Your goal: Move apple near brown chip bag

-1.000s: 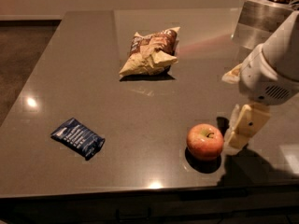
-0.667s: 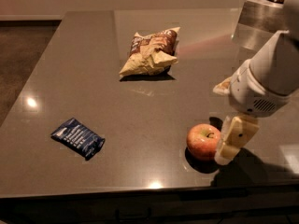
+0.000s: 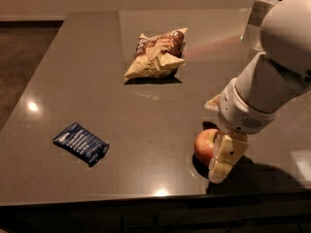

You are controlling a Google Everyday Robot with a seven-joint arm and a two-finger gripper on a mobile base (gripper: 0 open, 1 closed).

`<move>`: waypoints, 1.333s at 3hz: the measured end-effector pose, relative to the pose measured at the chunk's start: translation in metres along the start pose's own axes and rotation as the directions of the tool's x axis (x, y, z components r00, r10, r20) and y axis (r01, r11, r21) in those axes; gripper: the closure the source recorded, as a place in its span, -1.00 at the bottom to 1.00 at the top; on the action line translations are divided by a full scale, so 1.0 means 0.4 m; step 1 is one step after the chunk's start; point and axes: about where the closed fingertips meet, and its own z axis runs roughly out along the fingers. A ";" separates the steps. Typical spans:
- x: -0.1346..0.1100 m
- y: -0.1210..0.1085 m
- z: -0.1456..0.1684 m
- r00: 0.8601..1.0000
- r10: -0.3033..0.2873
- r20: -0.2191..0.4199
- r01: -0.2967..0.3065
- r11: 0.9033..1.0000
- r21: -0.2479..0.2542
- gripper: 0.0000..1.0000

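The apple (image 3: 204,144), red-orange and round, sits on the dark tabletop near the front right edge. My gripper (image 3: 221,159) hangs from the white arm (image 3: 272,81) and is down at the apple, covering its right side. The brown chip bag (image 3: 156,55), wrinkled tan with a dark brown printed end, lies flat toward the back middle of the table, well away from the apple and the gripper.
A small dark blue packet (image 3: 80,143) lies at the front left. The grey table (image 3: 87,81) has its front edge just below the apple. A pale container (image 3: 257,18) with dark contents stands at the back right corner.
The arm has moved left and down; the gripper went from beside the apple's right to over the apple. The apple, bag and packet have not moved.
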 end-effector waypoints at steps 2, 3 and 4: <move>0.001 0.007 -0.014 1.000 0.013 -0.011 -0.013 1.000 -0.012 -0.19; -0.010 -0.011 -0.033 1.000 0.009 -0.028 -0.009 1.000 -0.010 0.28; -0.050 -0.059 -0.048 0.999 -0.012 -0.043 0.012 1.000 0.000 0.76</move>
